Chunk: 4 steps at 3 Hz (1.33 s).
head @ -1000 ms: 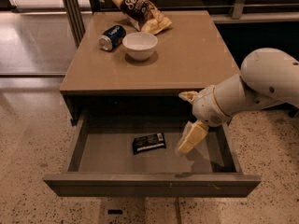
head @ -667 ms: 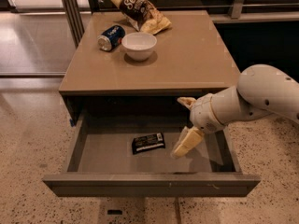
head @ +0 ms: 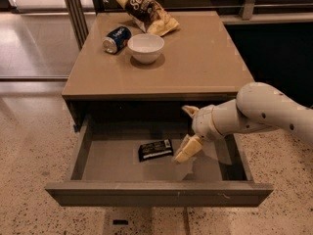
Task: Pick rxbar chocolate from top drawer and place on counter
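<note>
Drawer: the wide, shallow grey-brown top drawer [head: 156, 194] is standing pulled out toward you, its flat bottom in plain sight.
Bar: the small flat rxbar chocolate [head: 155, 150], in a black wrapper with white lettering, is lying flat near the middle of the drawer's bottom, slightly askew to the drawer's front panel.
Gripper: the tan-fingered gripper [head: 182, 132] on the white arm is hanging inside the drawer's right half, its lower finger just beside the bar's right end. You cannot tell whether it is touching.
Jaws: they are standing wide apart and holding nothing.
Handling: you are likely dealing with a light, fairly stiff bar in a slick wrapper. Lying so flat, it is offering little edge and may skate across the drawer's bottom.
Hold: you are best closing across its narrow width, near the middle of its length.
Counter: the smooth tan square counter [head: 195, 67] is sitting above and behind the drawer. The blue can [head: 116, 39], white bowl [head: 145, 48] and crinkled chip bag [head: 146, 12] are sitting at the end farthest from the drawer.
</note>
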### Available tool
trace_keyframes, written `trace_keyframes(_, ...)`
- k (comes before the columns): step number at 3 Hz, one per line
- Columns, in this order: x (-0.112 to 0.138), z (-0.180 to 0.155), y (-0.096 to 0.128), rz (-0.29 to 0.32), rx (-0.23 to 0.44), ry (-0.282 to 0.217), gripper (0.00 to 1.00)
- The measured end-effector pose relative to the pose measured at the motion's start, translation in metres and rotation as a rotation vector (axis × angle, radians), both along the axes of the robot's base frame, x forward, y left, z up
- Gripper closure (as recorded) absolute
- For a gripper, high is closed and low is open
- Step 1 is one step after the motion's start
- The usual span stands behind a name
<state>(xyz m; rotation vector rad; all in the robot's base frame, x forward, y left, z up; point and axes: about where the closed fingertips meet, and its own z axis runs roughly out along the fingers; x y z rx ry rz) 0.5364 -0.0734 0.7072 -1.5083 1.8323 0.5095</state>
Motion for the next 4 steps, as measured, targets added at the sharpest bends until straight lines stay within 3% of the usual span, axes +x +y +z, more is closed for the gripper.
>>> trace_keyframes(2, 0.011, -0.03, 0.014, -0.045, 0.037, -0.006, 0.0)
trace_keyframes(4, 0.022, -0.053, 0.049, 0.017, 0.096, -0.024, 0.0)
